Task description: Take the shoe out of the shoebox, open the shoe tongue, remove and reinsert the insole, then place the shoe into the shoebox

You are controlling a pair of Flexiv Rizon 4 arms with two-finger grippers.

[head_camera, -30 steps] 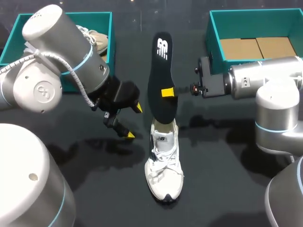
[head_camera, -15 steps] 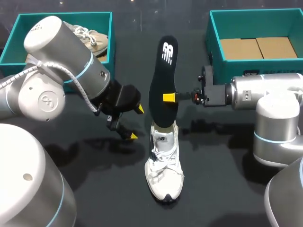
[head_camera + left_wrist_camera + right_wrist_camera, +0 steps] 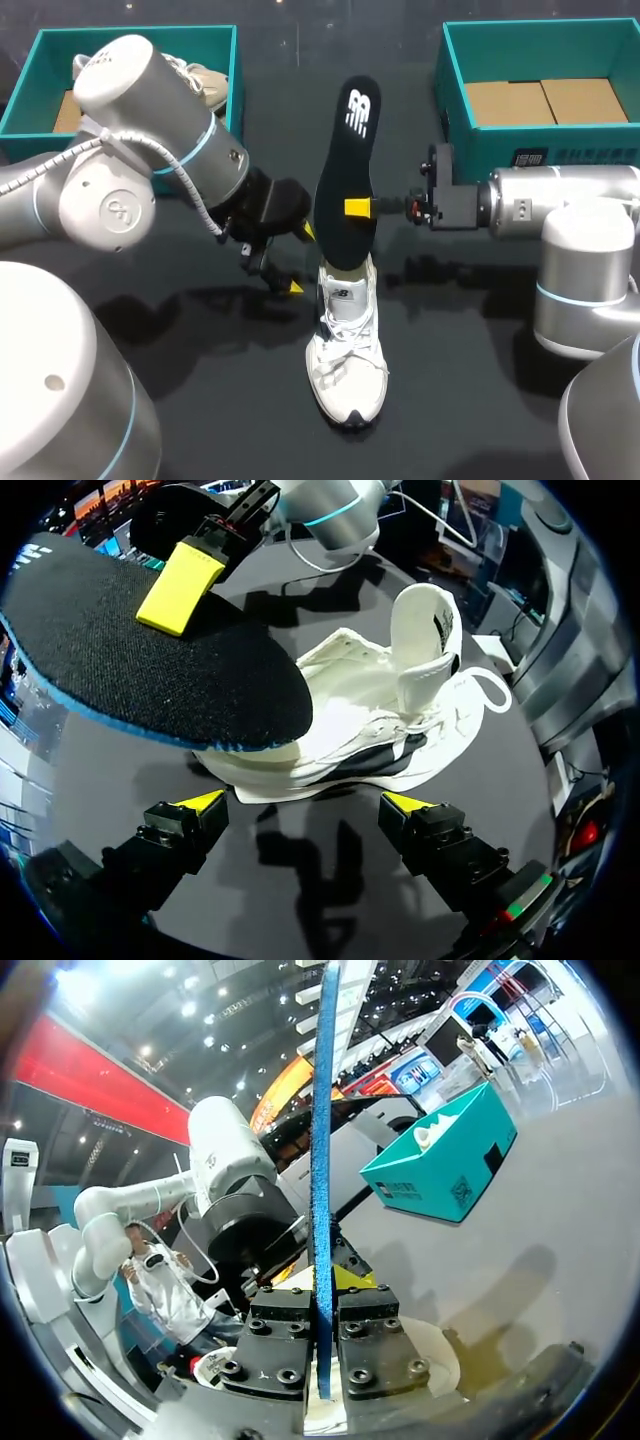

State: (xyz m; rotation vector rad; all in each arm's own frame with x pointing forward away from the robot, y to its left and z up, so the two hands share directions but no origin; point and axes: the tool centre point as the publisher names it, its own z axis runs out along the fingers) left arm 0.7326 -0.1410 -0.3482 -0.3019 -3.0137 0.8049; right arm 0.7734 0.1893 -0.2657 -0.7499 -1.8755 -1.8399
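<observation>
The insole is standing almost on end, its lower end meeting the opening of the white shoe. Whether it is inside yet, I cannot tell. The shoe is lying near the middle of the table, toe towards the robot's edge. Over the last second the insole's top is swinging slightly towards the shoebox at the far right corner, as the right gripper, clamped across its middle, is levelling out. The left gripper, fingers spread wide and holding nothing, is sliding in beside the shoe's heel. It looks to be coming to steady the shoe for reinsertion.
</observation>
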